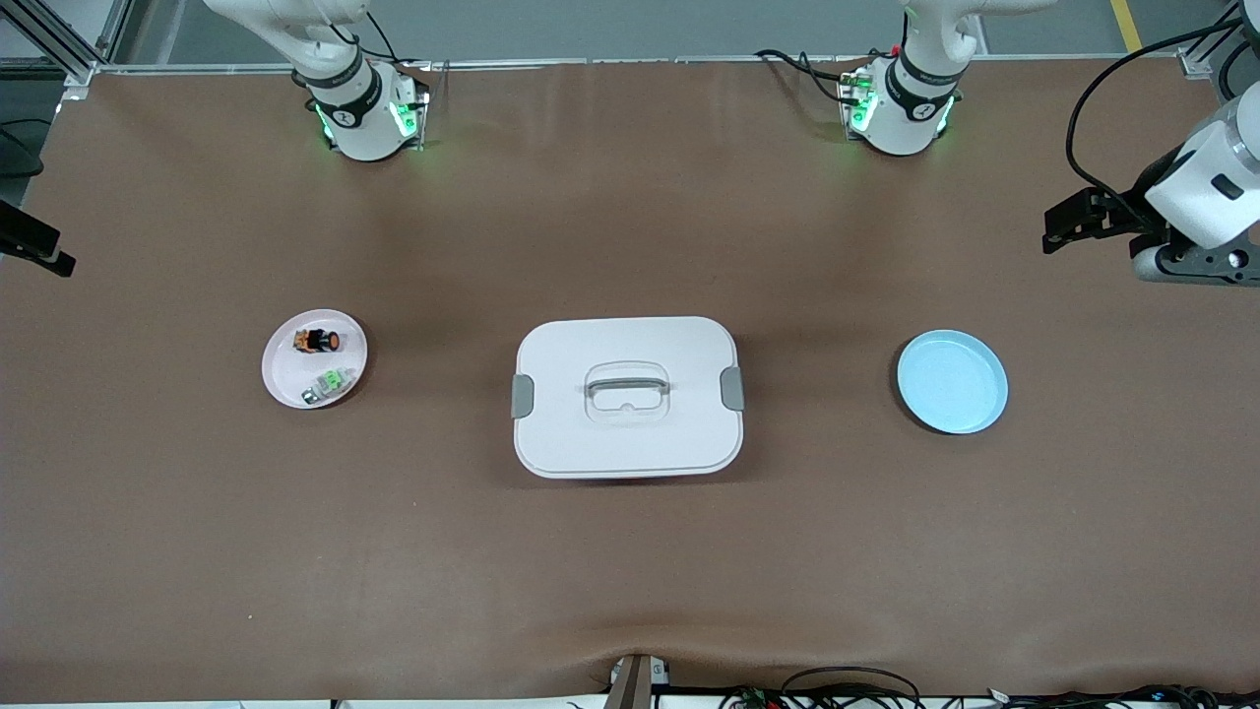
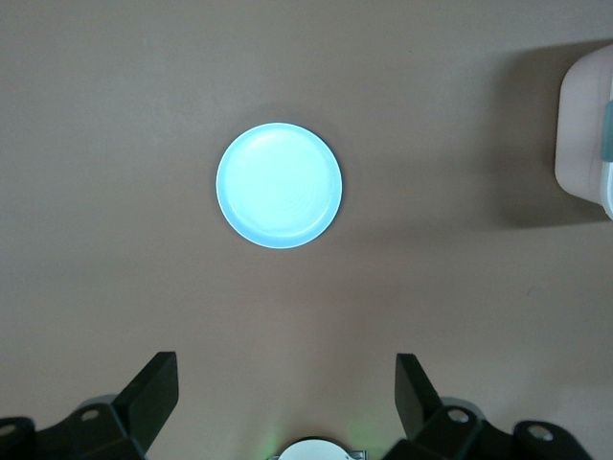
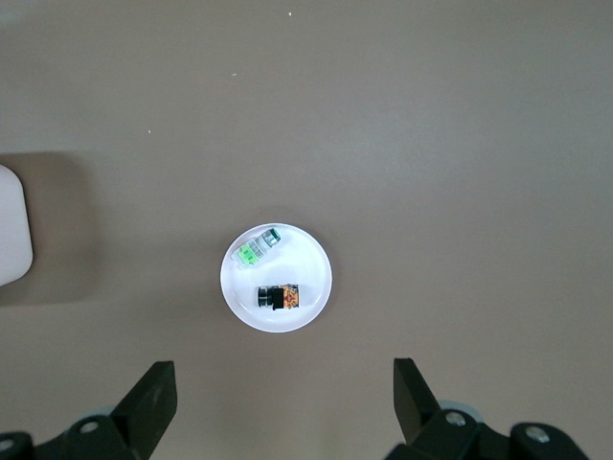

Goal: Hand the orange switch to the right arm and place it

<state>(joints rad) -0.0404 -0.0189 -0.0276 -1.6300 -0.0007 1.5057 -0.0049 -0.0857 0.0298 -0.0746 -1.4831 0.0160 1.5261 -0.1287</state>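
The orange switch [image 1: 317,341] lies on its side on a small white plate [image 1: 285,379] toward the right arm's end of the table. The right wrist view shows it too, as the orange switch [image 3: 279,297] on the white plate [image 3: 311,259]. My right gripper [image 3: 283,369] hangs high over the table beside that plate, open, nothing between its fingers. My left gripper [image 2: 285,369] hangs high beside a light blue plate [image 2: 279,185], open and holding nothing. Both grippers show in the front view.
A small green-and-silver part [image 1: 330,382] shares the white plate with the switch. A white lidded box [image 1: 627,396] with a handle sits mid-table. The light blue plate [image 1: 952,381] lies toward the left arm's end. A white-and-black device [image 1: 1181,197] stands at that table edge.
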